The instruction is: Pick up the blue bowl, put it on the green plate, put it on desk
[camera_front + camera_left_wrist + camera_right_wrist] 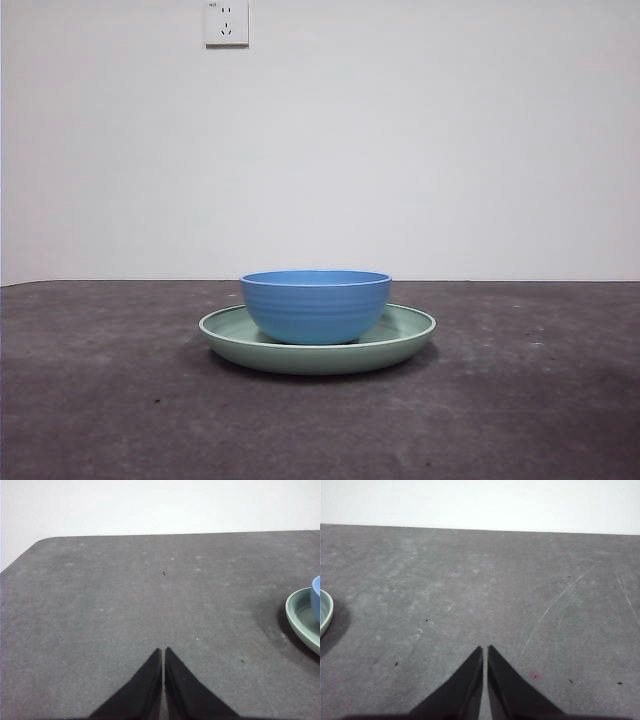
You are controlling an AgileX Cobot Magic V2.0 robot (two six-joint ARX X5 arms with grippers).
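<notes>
Blue bowl sits upright inside green plate, mid-desk; left hand closed on nothing, over bare desk beside the plate; right hand likewise closed, empty, on the plate's other side.

Two matte black, wedge-shaped jaws are being shown on the left gripper, tapering to points; the same black tapered pair is being seen on the right gripper.

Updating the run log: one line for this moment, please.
bowl: on plate | left gripper: shut, away | right gripper: shut, away
</notes>
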